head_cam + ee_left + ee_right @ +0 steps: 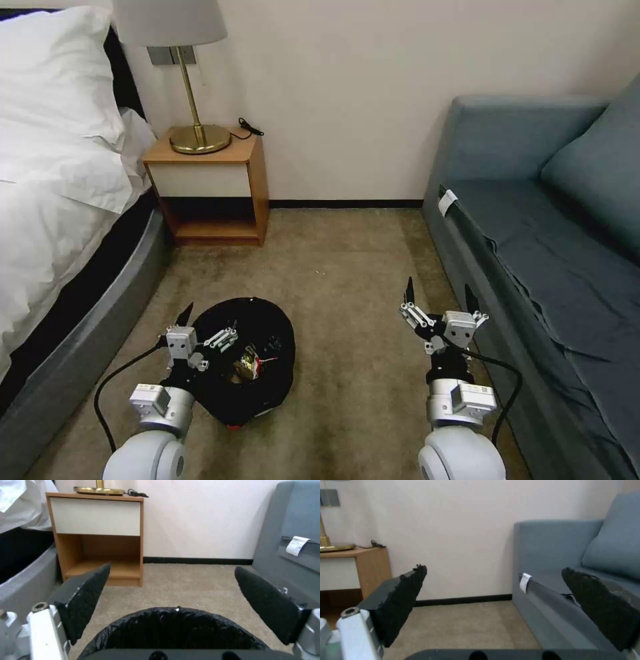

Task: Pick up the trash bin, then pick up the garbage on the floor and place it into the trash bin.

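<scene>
The trash bin (267, 333), round with a black bag liner and a bit of red at its base, stands on the carpet in front of me to the left. Inside it lies garbage: a gold-brown wrapper (247, 365) and a small red-and-white piece (268, 360). My left gripper (208, 321) hovers open over the bin's left rim. In the left wrist view the left gripper (172, 568) has its pads wide apart above the bin rim (176, 616), holding nothing. My right gripper (439, 293) stands open and empty over bare carpet beside the sofa, and it is also open in the right wrist view (494, 569).
A bed (60, 200) with a grey frame runs along the left. A wooden nightstand (210, 183) with a brass lamp (193, 87) stands against the far wall. A blue-grey sofa (553, 253) lines the right. Open carpet (347, 267) lies between them.
</scene>
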Robot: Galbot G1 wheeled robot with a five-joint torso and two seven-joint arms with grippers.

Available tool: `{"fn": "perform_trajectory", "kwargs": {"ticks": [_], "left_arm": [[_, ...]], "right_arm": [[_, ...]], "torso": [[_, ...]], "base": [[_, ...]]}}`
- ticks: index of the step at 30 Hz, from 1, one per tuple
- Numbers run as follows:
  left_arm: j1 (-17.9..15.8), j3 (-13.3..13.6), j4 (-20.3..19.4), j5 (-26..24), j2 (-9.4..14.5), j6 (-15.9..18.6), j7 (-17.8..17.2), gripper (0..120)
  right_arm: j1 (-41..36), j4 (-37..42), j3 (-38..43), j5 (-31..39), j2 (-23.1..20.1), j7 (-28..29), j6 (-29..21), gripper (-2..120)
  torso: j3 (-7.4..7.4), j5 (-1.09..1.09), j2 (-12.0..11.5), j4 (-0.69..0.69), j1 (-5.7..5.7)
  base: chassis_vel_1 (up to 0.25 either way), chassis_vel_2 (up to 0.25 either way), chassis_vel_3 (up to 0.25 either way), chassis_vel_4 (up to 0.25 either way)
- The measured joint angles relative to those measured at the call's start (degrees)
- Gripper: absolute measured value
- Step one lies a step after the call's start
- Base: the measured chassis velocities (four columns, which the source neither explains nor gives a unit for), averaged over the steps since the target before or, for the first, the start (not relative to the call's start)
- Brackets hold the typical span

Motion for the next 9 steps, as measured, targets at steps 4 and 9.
{"fn": "perform_trajectory", "kwargs": {"ticks": [4, 9], "left_arm": [[0.0, -0.01, 0.0, 0.0, -0.01, -0.01, 0.0, 100], [0.0, -0.02, 0.0, 0.0, -0.03, -0.01, 0.0, 100]], "right_arm": [[0.01, -0.01, -0.01, 0.02, -0.02, -0.01, 0.0, 100], [0.03, -0.01, -0.02, 0.06, -0.04, -0.01, 0.0, 100]], "torso": [[0.0, 0.0, 0.0, 0.0, 0.0], [0.0, 0.0, 0.0, 0.0, 0.0]], "base": [[0.0, 0.0, 0.0, 0.0], [0.0, 0.0, 0.0, 0.0]]}}
